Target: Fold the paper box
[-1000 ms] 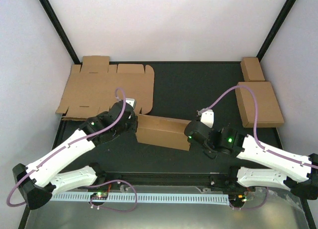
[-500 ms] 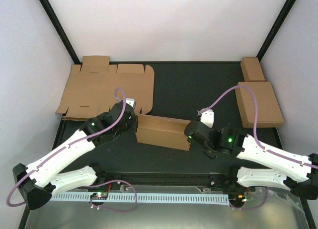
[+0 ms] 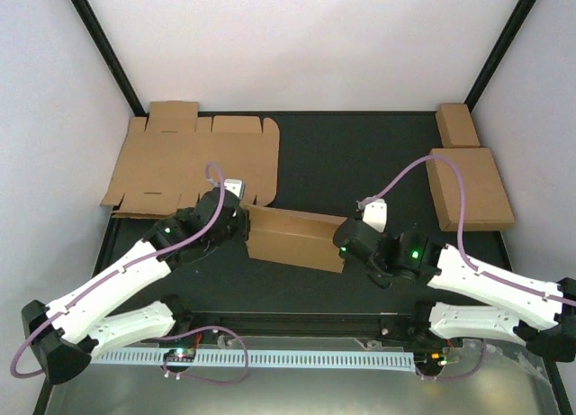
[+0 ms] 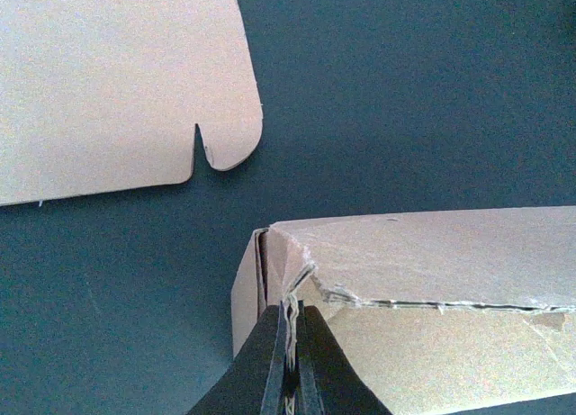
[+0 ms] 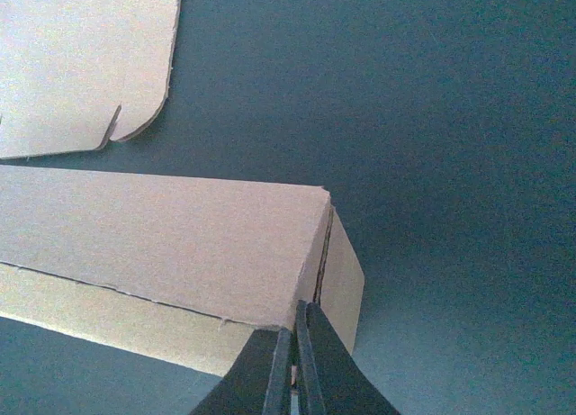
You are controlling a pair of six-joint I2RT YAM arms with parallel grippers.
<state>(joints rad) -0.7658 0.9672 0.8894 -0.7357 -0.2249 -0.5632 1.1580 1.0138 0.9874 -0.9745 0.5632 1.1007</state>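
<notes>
- Flat cardboard sheet [image 3: 193, 158] lies at the far left.
- Left gripper [image 4: 290, 318] is clenched on the left end of the half-formed paper box [image 3: 292, 237], mid-table.
- Right gripper [image 5: 295, 314] pinches the box's right end.
- Step in hand looks like squaring the walls; the next move likely needs even, matched pressure at both ends.

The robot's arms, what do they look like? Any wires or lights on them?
Both the left arm and right arm have smooth white shells over black joints. A purple cable loops along each, and a small green light glows near each wrist. The left end effector and right end effector each end in two slim black fingers.
</notes>
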